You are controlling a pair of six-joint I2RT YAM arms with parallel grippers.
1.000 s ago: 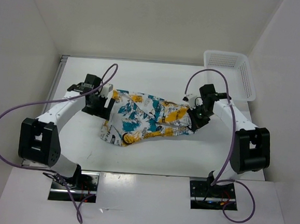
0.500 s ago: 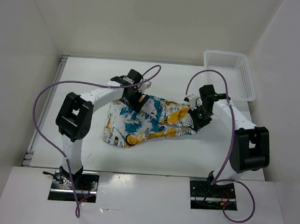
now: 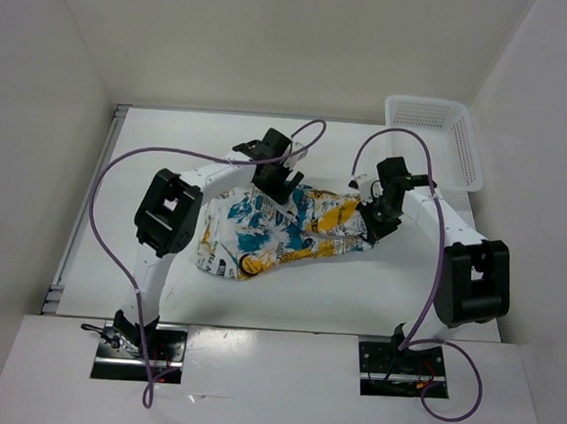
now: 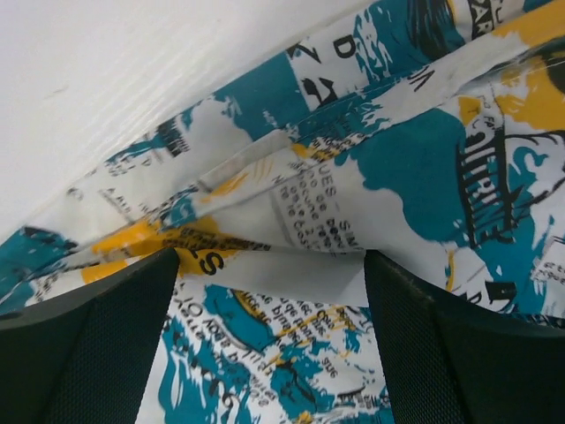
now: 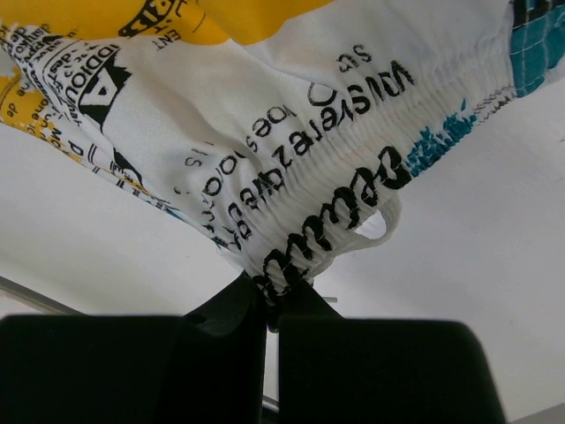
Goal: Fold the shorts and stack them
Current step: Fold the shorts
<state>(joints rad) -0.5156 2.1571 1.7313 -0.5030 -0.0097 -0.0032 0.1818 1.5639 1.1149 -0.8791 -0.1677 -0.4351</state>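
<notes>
Top view: the shorts (image 3: 262,232) lie crumpled mid-table (image 3: 171,144), long axis 8 to 2 o'clock. The left tool (image 3: 281,192) hangs wide open and empty over their 12 o'clock edge, and the right tool (image 3: 368,228) sits at their 3 o'clock end. Left wrist: printed folds lie directly below. Right wrist: that tool is pinched tight on the waistband (image 5: 353,168).

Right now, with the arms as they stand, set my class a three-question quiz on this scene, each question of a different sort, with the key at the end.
1. True or false: the left gripper is clamped on the shorts.
2. What does the right gripper pinch? A a leg hem; B the gathered waistband; C a pocket.
3. Fill in: the white mesh basket stands at the table's far ____ corner.
Key: 1 false, its jaws stand open over the fabric; 2 B; 3 right.
</notes>
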